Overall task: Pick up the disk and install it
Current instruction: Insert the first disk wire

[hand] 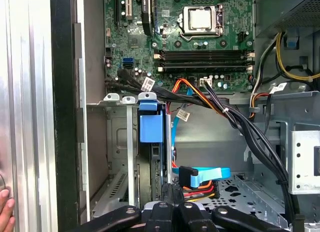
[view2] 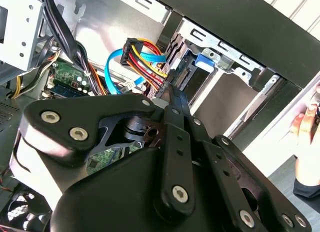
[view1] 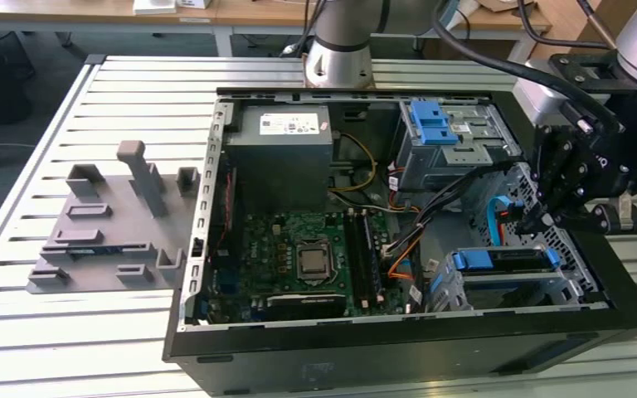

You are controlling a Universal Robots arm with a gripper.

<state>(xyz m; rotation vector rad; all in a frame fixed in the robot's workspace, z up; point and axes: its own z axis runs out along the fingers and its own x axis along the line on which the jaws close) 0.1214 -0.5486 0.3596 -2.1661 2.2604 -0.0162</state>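
Note:
The disk (view1: 503,260) stands on edge inside the lower drive cage (view1: 562,286) at the exterior view's right. Its blue plastic carrier (hand: 150,127) faces the motherboard. In the second wrist view the carrier's blue tab (view2: 204,60) shows at the cage's mouth. My gripper (view1: 537,220) hangs just above that cage with its fingers pressed together and nothing between them. Its tips (view2: 173,92) sit at the disk's rear edge, right beside the multicoloured power plug (view2: 142,52) and blue data cable (hand: 207,174). I cannot tell whether the tips touch the disk.
A grey power-supply box (view1: 285,141) and a second blue-latched cage (view1: 440,124) fill the case's far side, with the motherboard (view1: 308,257) on the near side. Black cable bundles (hand: 240,122) cross near the cage. A grey fixture (view1: 109,224) lies on the table. A person's hand (view2: 306,123) rests outside the case wall.

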